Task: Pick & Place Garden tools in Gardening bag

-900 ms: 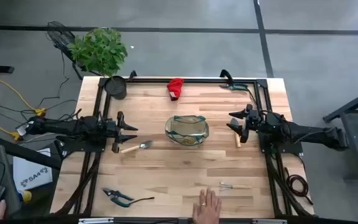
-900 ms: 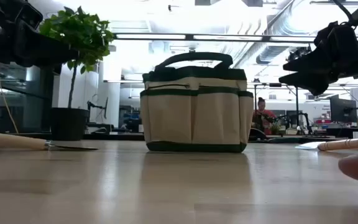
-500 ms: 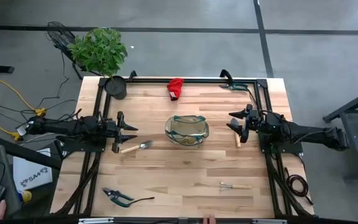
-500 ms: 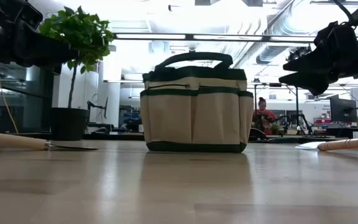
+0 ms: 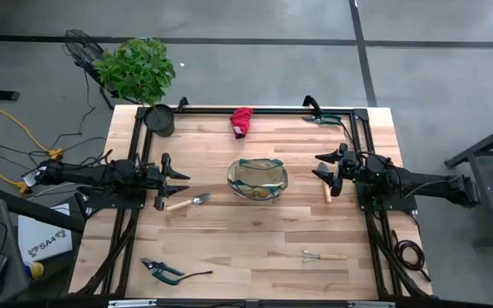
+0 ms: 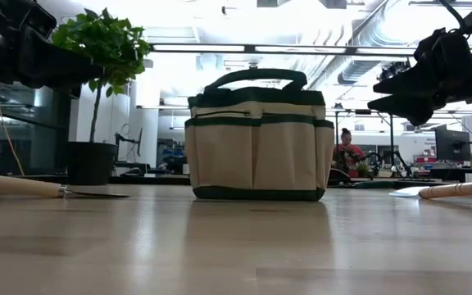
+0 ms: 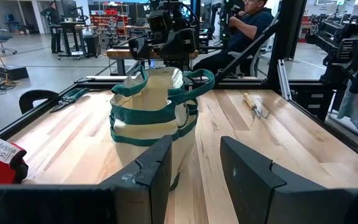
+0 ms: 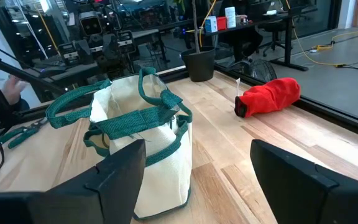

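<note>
The tan gardening bag [image 5: 258, 180] with green trim stands upright mid-table, mouth open; it also shows in the low view [image 6: 256, 143]. My left gripper [image 5: 182, 185] is open and empty, hovering left of the bag above the trowel's [image 5: 188, 202] wooden handle. My right gripper [image 5: 317, 168] is open and empty, hovering right of the bag near a wooden-handled tool [image 5: 327, 192]. The red glove [image 5: 241, 121] lies at the far edge. The green-black pruners [image 5: 165, 271] lie near left and the mini rake [image 5: 323, 255] near right. All the tools lie flat on the table.
A black pot [image 5: 159, 120] with a green plant stands at the far left corner. A green-handled item [image 5: 325, 118] lies at the far right edge. Black frame rails [image 5: 362, 137] run along the table's sides. Bare wood lies between the bag and the near edge.
A person's hand that lay on the table at the near edge, beside the mini rake, has drawn back off the table and out of view. Both arms have kept still.
</note>
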Controlling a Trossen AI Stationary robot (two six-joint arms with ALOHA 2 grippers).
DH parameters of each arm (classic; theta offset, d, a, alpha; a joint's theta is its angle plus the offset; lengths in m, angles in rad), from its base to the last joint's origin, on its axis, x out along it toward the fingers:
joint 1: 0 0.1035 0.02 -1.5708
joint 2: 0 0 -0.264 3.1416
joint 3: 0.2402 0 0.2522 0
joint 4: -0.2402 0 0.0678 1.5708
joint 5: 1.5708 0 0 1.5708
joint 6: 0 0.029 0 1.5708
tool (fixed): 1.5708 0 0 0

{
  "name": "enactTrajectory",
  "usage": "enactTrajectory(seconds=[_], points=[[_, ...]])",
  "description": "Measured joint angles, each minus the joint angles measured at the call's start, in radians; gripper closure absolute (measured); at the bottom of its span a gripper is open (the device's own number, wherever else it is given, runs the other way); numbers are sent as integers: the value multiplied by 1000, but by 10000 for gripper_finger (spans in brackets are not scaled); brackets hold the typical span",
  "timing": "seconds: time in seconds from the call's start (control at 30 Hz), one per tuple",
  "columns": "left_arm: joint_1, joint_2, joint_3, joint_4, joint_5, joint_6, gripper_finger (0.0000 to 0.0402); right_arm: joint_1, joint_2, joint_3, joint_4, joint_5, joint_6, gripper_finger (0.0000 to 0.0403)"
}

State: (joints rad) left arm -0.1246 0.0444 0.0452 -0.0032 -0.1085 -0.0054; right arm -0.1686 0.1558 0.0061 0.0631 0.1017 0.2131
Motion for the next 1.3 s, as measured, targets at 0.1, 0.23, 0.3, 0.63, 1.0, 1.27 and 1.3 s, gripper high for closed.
enactTrajectory(seconds=[0.1,0.23,0.3,0.63,1.0,1.27,1.3], points=[[0,0,0,0,0,0,268,0,0,0,0,0,0,121],[0,0,0,0,0,0,268,0,0,0,0,0,0,121],[0,0,0,0,0,0,268,0,0,0,0,0,0,121],[0,0,0,0,0,0,268,0,0,0,0,0,25,121],[0,0,0,0,0,0,268,0,0,0,0,-5,430,121],[0,0,0,0,0,0,268,0,0,0,-7,-44,783,121],[0,0,0,0,0,0,268,0,0,0,-7,-44,803,121]])
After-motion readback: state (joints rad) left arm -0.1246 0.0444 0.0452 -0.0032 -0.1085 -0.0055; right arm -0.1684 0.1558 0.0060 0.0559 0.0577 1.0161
